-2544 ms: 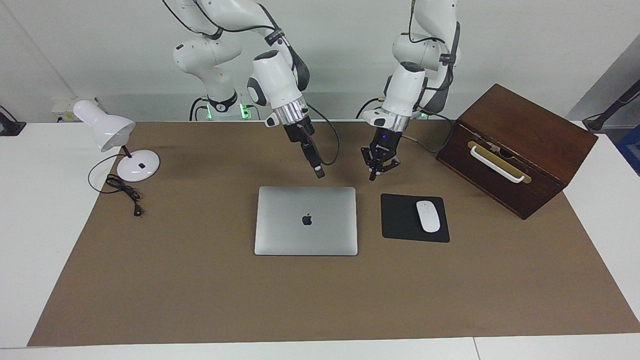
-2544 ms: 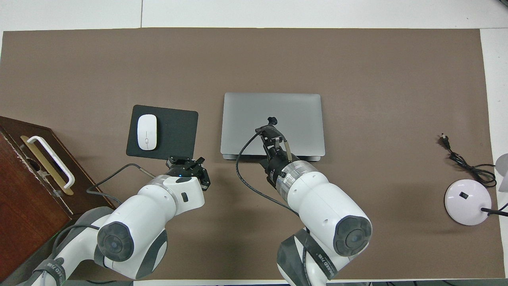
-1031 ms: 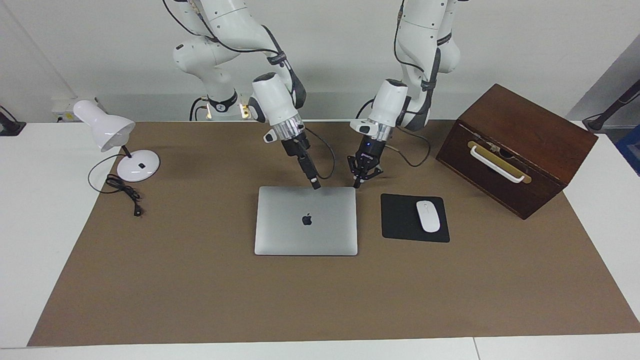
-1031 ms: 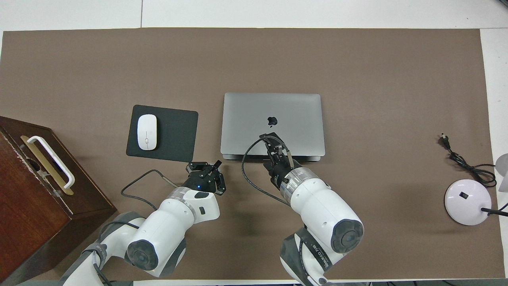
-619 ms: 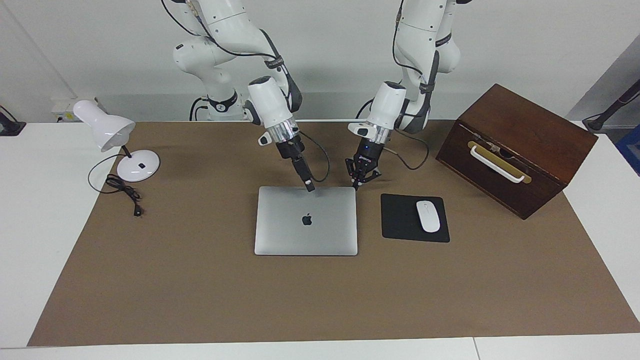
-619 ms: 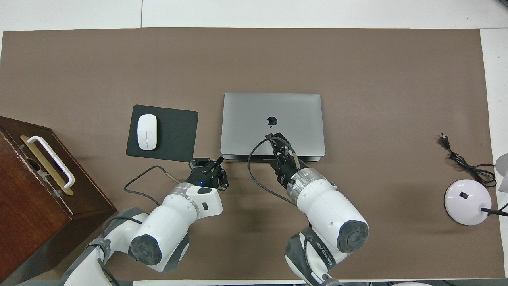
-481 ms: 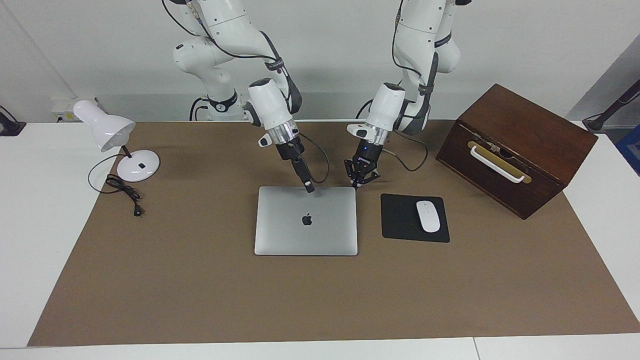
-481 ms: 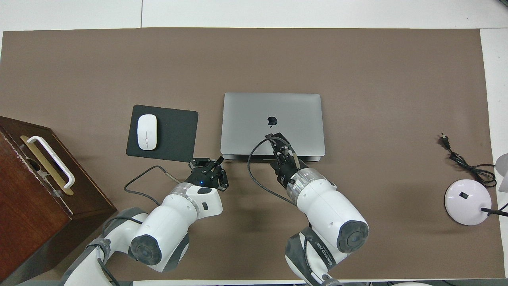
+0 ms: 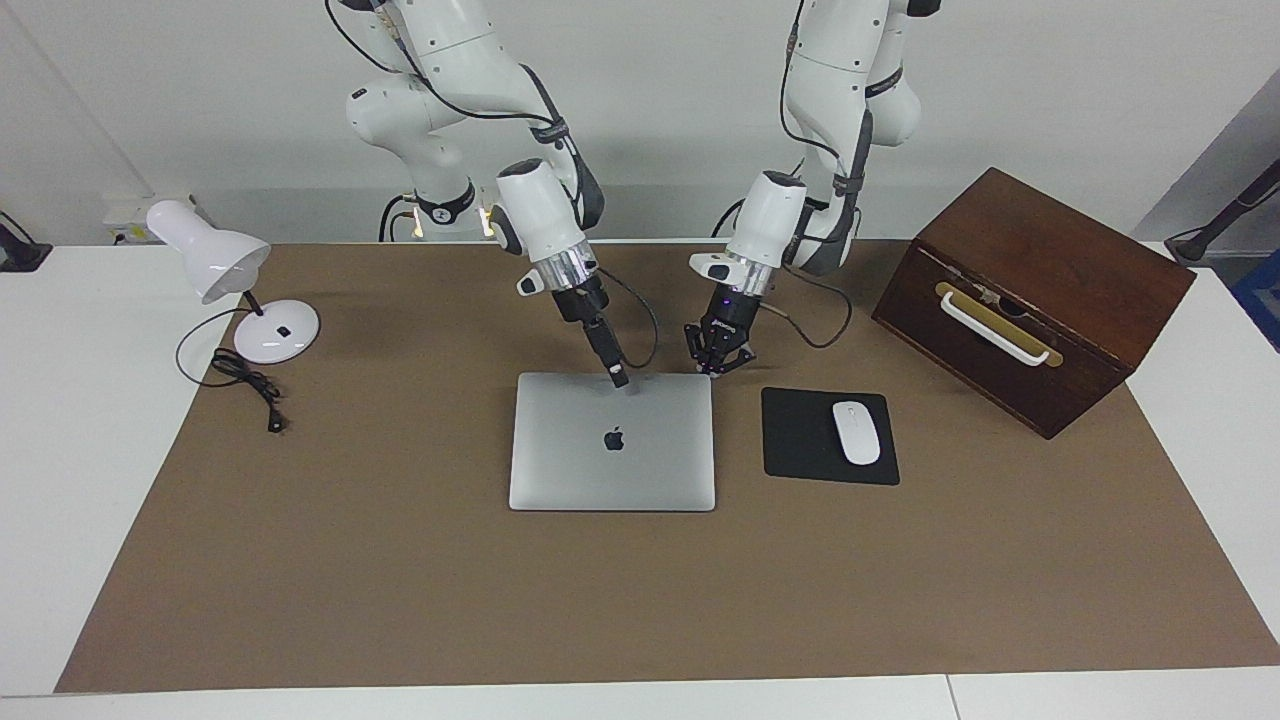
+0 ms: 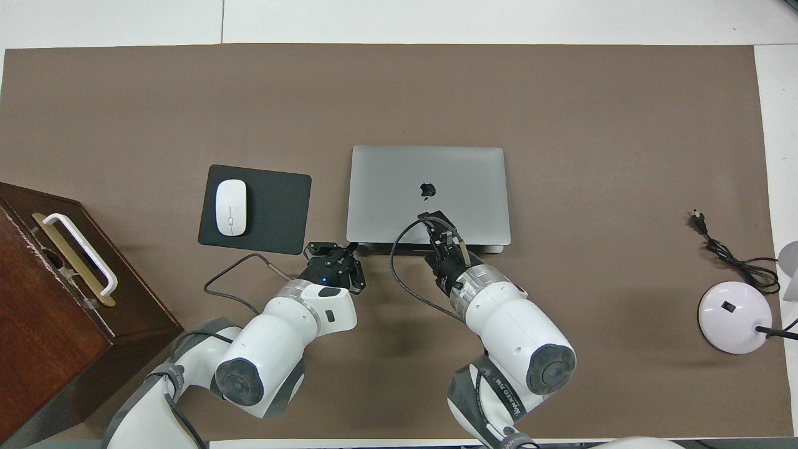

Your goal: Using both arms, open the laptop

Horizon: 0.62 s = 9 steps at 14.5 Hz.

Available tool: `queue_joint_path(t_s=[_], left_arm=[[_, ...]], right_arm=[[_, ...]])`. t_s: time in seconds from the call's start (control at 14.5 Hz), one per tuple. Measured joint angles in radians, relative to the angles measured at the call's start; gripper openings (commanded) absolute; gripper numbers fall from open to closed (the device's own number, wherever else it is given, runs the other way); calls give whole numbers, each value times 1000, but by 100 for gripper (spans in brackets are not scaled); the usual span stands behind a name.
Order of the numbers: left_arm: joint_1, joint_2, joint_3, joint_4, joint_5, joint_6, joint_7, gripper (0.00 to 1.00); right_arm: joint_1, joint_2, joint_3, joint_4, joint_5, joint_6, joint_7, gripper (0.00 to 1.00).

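Observation:
The silver-grey laptop (image 9: 560,450) lies closed on the brown mat, its dark apple logo up; it also shows in the overhead view (image 10: 474,181). My right gripper (image 9: 620,381) is open, and its tip rests on or just above the lid at the laptop's edge nearest the robots; it also shows in the overhead view (image 10: 434,219). My left gripper (image 9: 715,368) is shut and low at the laptop's corner nearest the robots, toward the left arm's end; in the overhead view (image 10: 333,248) it sits just outside that corner.
A black mouse pad (image 9: 795,450) with a white mouse (image 9: 856,432) lies beside the laptop toward the left arm's end. A brown wooden box (image 9: 1040,290) with a white handle stands past it. A white desk lamp (image 9: 215,260) and its cord (image 9: 250,385) are at the right arm's end.
Both grippers have come down. The left one moved from beside the mouse pad to the laptop's corner. The right one drew back from over the logo to the lid's edge nearest the robots.

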Motion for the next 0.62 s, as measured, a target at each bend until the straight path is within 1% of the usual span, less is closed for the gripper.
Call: queue_joint_path(t_s=[0.62], left_arm=[[0, 34, 0, 24, 1, 1, 0, 0]], right_arm=[[0, 0, 0, 0, 0, 0, 0, 100]])
